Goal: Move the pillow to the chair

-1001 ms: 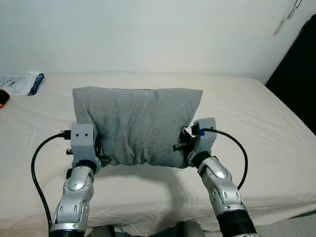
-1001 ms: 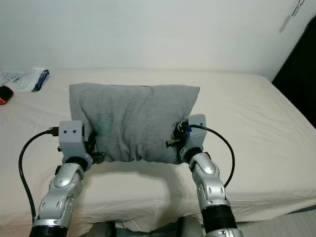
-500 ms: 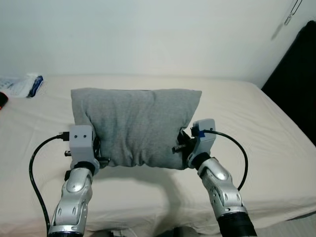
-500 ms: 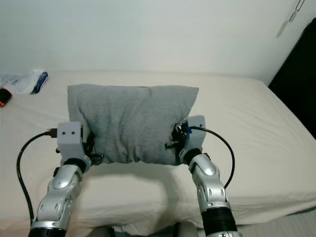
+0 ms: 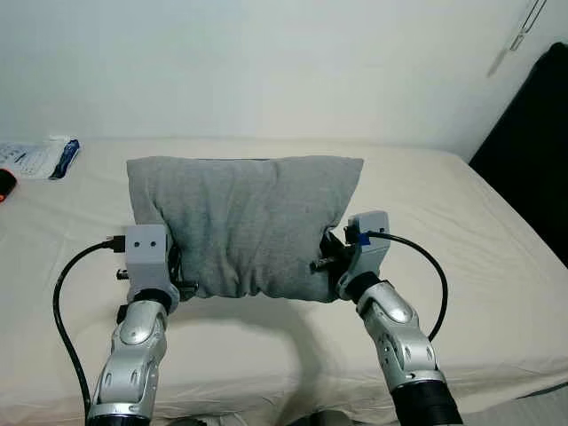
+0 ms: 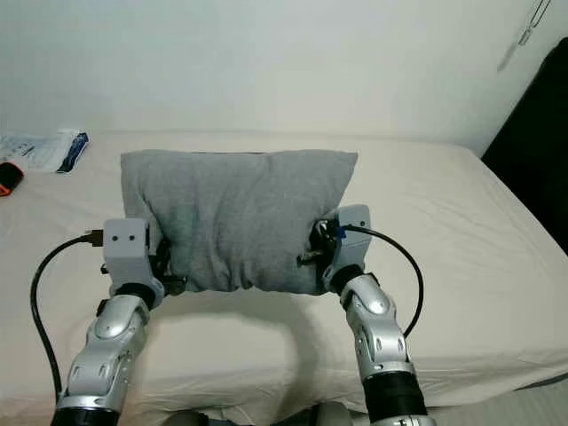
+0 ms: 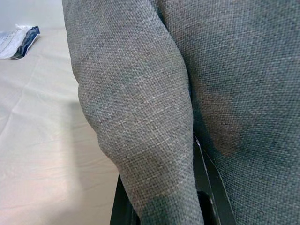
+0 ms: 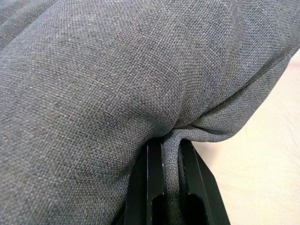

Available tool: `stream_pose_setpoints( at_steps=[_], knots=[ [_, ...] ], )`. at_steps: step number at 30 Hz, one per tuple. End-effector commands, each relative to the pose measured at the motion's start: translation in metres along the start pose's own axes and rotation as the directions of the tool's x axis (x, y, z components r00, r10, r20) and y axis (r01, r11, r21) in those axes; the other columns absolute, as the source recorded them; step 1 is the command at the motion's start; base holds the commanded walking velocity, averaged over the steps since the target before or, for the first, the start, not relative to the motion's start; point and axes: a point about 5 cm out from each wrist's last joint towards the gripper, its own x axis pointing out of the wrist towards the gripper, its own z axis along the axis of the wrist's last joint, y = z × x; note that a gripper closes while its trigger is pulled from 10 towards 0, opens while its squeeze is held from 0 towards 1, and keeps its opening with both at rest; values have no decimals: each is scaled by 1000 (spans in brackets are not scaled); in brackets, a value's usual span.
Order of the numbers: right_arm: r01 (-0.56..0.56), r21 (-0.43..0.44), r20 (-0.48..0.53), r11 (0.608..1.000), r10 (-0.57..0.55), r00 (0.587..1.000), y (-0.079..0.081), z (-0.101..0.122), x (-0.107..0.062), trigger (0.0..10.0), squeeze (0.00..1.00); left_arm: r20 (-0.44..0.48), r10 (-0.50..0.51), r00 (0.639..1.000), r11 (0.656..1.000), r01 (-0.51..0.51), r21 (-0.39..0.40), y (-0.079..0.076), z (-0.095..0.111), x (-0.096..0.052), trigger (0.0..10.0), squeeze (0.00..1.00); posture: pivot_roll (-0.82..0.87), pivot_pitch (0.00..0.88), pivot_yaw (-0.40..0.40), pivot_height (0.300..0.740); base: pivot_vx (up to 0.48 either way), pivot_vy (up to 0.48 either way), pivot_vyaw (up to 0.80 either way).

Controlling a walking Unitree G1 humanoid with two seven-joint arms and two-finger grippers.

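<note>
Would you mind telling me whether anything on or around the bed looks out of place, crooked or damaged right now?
Nothing stands out. The grey pillow is held upright over the bed, the left gripper and right gripper each pinching a fold near a lower corner. A white packet and an orange object lie undisturbed at the bed's far left edge.

one pillow (image 5: pixel 244 226), two grippers, one bed (image 5: pixel 461 231)

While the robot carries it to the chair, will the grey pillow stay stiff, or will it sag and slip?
The grey pillow probably sags little: it holds its shape between the left end effector and right end effector. It is soft; the fabric bunches where the fingers pinch. The woven cover looks rough, so slipping seems unlikely. It is likely light for its size.
</note>
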Motion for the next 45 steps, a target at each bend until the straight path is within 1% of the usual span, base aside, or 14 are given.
stream_pose_setpoints(
  at_steps=[1,7,12,19,20,22,25,30,32,33,35,45],
  knots=[
    [-117,-14,5,993,117,993,21,2,6,10000,0,65,-96,993,995,97,-2,-26,11,1,10000,0,14,11,-131,632,0,0,0],
    [-145,0,29,989,145,989,22,6,5,10000,0,62,-94,994,996,94,-2,-26,10,0,10000,0,15,12,-132,632,0,0,0],
    [-153,0,24,988,153,988,23,6,4,10000,0,60,-94,994,996,94,-2,-25,10,0,10000,0,15,13,-130,657,0,0,0],
    [-157,-2,25,988,157,987,24,6,4,10000,0,62,-94,994,996,94,-1,-25,10,0,10000,0,15,13,-129,677,0,0,0],
    [-160,-3,26,987,160,987,24,6,4,10000,0,62,-94,994,996,95,-2,-25,11,0,10000,0,14,13,-130,687,0,0,0],
    [-160,-3,26,987,160,987,24,6,4,10000,0,62,-94,994,996,95,-2,-25,11,0,10000,0,14,13,-130,687,0,0,0],
    [-168,-6,27,986,168,985,25,5,3,10000,0,62,-93,994,996,94,-3,-25,9,0,10000,0,14,0,-133,702,0,0,0],
    [-185,-11,36,983,186,982,24,9,8,10000,0,78,-89,993,996,90,-5,-25,12,4,10000,0,17,0,-139,722,0,0,0],
    [-185,-15,14,983,186,983,24,7,12,10000,0,79,-90,993,996,90,1,-25,12,6,10000,0,19,0,-140,732,0,0,0],
    [-180,-22,-10,983,180,984,23,4,14,10000,0,78,-85,993,996,85,6,-24,11,7,10000,0,20,0,-143,732,0,0,0],
    [-176,-28,-26,984,175,984,22,2,15,10000,0,78,-82,994,997,81,9,-23,11,7,10000,0,20,0,-143,732,0,0,0],
    [-169,-14,-22,986,168,986,22,2,19,10000,0,86,-54,995,999,54,6,-18,13,10,10000,0,32,0,-150,732,0,0,0]
  ],
)
